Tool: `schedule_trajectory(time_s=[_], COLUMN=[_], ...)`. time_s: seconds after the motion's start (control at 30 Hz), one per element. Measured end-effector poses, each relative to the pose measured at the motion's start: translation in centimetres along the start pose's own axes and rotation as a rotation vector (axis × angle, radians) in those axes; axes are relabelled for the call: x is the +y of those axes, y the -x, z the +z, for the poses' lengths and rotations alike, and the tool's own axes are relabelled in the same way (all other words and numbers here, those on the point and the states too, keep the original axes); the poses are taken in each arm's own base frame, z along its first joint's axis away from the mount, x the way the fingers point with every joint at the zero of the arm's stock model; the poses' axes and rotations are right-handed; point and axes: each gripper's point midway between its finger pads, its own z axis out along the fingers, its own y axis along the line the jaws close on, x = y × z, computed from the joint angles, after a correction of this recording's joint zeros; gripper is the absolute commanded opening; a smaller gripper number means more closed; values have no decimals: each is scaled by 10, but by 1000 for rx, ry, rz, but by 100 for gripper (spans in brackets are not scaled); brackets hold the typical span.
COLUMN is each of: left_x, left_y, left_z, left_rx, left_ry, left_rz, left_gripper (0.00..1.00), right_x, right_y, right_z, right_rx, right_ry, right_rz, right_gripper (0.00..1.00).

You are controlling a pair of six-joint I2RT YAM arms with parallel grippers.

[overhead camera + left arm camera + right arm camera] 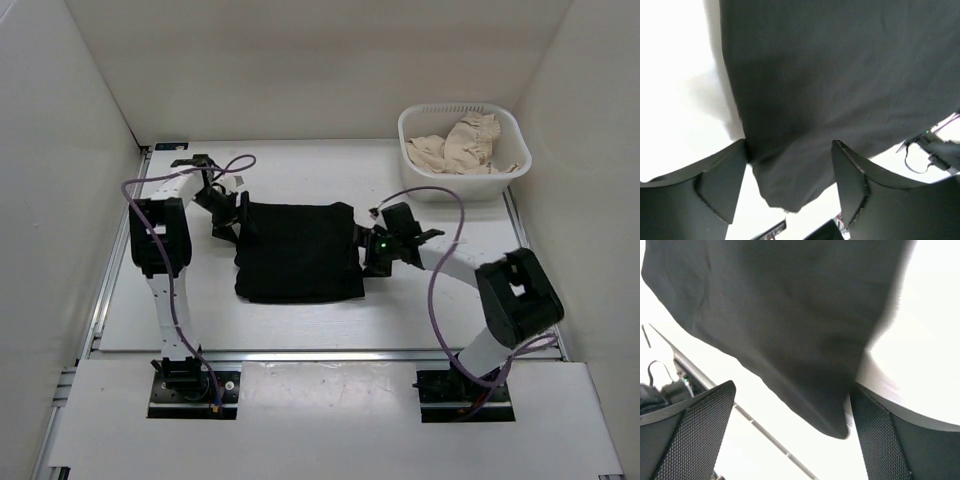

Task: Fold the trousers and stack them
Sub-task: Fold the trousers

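Note:
The black trousers point(298, 252) lie folded into a rough rectangle in the middle of the table. At their upper left edge my left gripper point(232, 215) stands open. In the left wrist view a corner of the trousers point(840, 75) hangs loose between the spread fingers of the left gripper point(789, 147). My right gripper point(368, 250) sits at their right edge, open. In the right wrist view a corner of the trousers point(790, 305) droops between the wide-apart fingers of the right gripper point(792, 390), close to the right finger point(880, 440).
A white basket point(412, 128) holding beige cloth point(462, 145) stands at the back right corner. White walls close in the table on the left, back and right. A metal rail point(110, 290) runs along the table's left edge.

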Motion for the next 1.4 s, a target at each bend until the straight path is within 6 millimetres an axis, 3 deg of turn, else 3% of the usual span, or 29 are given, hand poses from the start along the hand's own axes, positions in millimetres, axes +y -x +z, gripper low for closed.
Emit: schedule_trajectory(time_s=[0.1, 0.17, 0.3, 0.43, 0.53, 0.63, 0.73, 0.83, 1.03, 1.4], left_x=[1, 5, 23, 52, 77, 80, 69, 65, 76, 77], left_y=[-15, -20, -14, -19, -48, -92, -127, -139, -141, -145], left_z=[-20, -45, -115, -191, -242, -274, -288, -296, -300, -305], left_rx=[-18, -67, -255, -461, -608, -725, -812, -854, -833, -846], left_ry=[17, 46, 160, 341, 528, 692, 765, 798, 862, 888], left_rz=[-13, -23, -36, -79, -140, -171, -162, -161, -195, -204], left_gripper=[92, 95, 100, 100, 100, 100, 100, 100, 100, 100], right_x=[-15, -26, -50, -74, -85, -93, -95, -94, -89, -88], right_y=[18, 32, 68, 79, 77, 70, 64, 65, 80, 80], right_z=[-38, -66, -120, -176, -214, -241, -252, -253, -261, -266], right_rx=[-70, -98, -156, -206, -245, -271, -274, -270, -297, -304], right_ry=[-65, -131, -261, -413, -507, -573, -607, -608, -613, -629], right_rz=[2, 26, 75, 137, 163, 177, 179, 176, 162, 159], right_gripper=[99, 99, 99, 99, 99, 99, 99, 99, 99, 99])
